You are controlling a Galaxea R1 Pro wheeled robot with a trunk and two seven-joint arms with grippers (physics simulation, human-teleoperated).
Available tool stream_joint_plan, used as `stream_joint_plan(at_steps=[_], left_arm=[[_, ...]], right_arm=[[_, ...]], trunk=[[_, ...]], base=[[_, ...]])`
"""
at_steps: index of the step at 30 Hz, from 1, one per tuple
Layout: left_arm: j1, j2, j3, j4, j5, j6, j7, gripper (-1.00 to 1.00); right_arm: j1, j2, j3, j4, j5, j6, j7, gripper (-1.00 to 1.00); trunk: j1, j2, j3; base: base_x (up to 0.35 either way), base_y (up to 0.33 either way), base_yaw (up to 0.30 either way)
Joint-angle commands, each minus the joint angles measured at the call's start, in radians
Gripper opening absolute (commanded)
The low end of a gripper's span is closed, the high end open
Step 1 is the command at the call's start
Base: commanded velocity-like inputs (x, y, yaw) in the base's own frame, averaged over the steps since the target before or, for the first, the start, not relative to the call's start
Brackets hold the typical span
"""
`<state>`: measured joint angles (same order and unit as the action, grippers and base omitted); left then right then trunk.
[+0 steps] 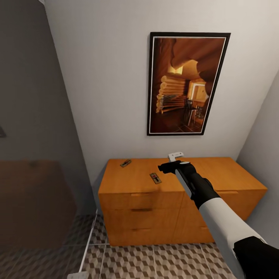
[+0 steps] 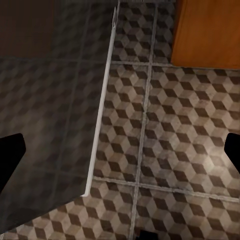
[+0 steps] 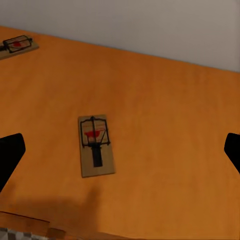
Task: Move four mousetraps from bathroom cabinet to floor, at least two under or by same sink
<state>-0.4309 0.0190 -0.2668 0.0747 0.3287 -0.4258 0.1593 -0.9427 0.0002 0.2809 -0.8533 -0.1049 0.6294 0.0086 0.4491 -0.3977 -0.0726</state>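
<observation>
The orange-brown cabinet point(image 1: 182, 201) stands against the back wall. Two mousetraps lie on its top: one near the back left point(image 1: 125, 163), also seen in the right wrist view point(image 3: 17, 45), and one nearer the front point(image 1: 155, 178) point(image 3: 96, 145). My right gripper point(image 1: 170, 162) point(image 3: 122, 150) hovers open above the cabinet top point(image 3: 165, 100), just right of the nearer trap, with nothing between its fingers. The left gripper point(image 2: 120, 150) is open over the cube-patterned bathroom floor point(image 2: 165, 125) point(image 1: 155, 263), holding nothing. Other mousetraps are out of view.
A framed picture point(image 1: 186, 83) hangs above the cabinet. A tinted glass partition point(image 1: 38, 155) with a pale bottom rail point(image 2: 100, 115) stands to the left. A wall closes in at the right point(image 1: 263, 128). A corner of the cabinet point(image 2: 207, 32) appears in the left wrist view.
</observation>
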Motion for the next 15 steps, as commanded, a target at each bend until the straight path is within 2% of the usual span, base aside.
stream_joint_plan(at_steps=[1, 15], left_arm=[[-0.002, -0.001, -0.008, 0.004, 0.004, -0.005, 0.002, 1.00], [-0.002, -0.001, -0.008, 0.004, 0.005, -0.005, 0.002, 1.00]], right_arm=[[-0.001, 0.000, 0.001, 0.003, -0.009, 0.004, -0.003, 1.00], [-0.001, 0.005, 0.004, 0.092, -0.010, -0.067, -0.002, 1.00]], trunk=[[0.001, -0.002, -0.002], [0.001, -0.002, -0.002]], base=[[0.131, 0.000, 0.000], [0.029, 0.000, 0.000]])
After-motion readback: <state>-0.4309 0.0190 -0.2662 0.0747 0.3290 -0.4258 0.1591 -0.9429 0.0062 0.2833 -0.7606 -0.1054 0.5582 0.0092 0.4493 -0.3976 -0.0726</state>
